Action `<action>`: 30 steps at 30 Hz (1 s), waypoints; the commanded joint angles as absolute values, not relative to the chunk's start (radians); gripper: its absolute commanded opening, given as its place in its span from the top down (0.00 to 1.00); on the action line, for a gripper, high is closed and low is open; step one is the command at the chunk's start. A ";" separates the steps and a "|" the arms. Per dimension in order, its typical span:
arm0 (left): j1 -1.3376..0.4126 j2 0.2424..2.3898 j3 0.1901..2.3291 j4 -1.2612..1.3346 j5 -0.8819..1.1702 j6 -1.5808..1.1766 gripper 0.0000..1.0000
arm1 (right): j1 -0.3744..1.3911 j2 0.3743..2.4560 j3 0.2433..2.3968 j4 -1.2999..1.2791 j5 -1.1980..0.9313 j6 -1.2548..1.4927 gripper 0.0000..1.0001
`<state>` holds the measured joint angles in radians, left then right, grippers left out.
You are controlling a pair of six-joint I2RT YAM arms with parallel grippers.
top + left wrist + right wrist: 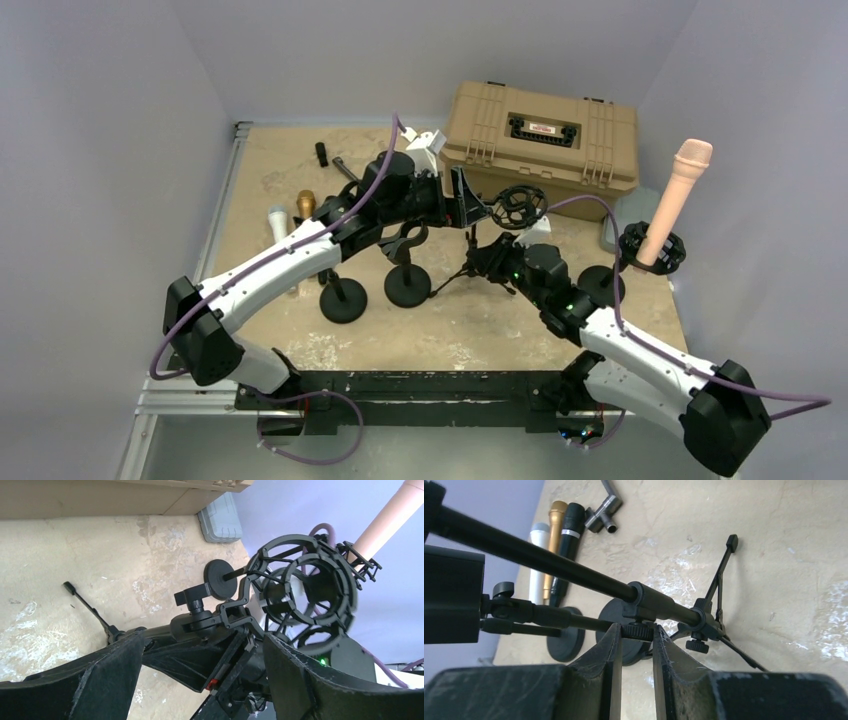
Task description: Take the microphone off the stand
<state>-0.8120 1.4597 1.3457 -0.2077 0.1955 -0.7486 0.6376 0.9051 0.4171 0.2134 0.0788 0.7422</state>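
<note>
Right gripper [634,630] is seen pinched together on the small knob [639,626] under the pole [549,562] of the tripod stand [705,626]; a firm hold is judged likely, not certain. Left gripper [202,640] is spread wide with nothing held, its fingers set either side of the swivel joint [195,622] below the empty shock mount [305,590]. Pink microphone [680,195] is found further right, tilted, seated in its own cradle [652,250] on the round-base stand [600,283], well apart from both grippers. Tan case [545,130] is at the back.

Step in hand is judged as pre-grasp only: microphone not yet touched. For the next move, both grippers stay at the tripod stand, the right one working at its knob.
</note>
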 commanded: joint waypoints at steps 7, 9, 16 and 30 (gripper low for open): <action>-0.807 1.407 1.348 -0.201 0.130 -0.739 0.15 | 0.699 0.942 0.498 0.109 0.309 0.585 1.00; -0.808 1.420 1.357 -0.205 0.139 -0.740 0.16 | 0.697 0.937 0.477 0.148 0.256 0.609 0.92; -0.807 1.455 1.402 -0.208 0.161 -0.752 0.19 | 0.639 0.908 0.338 0.340 0.045 0.738 0.57; -0.808 1.554 1.433 -0.171 0.225 -0.783 0.22 | 0.600 0.802 0.221 0.488 -0.120 1.022 0.42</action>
<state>-0.8074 1.5406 1.3975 -0.2157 0.1879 -0.7677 0.6052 0.8349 0.2054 0.4225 -0.0910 0.9489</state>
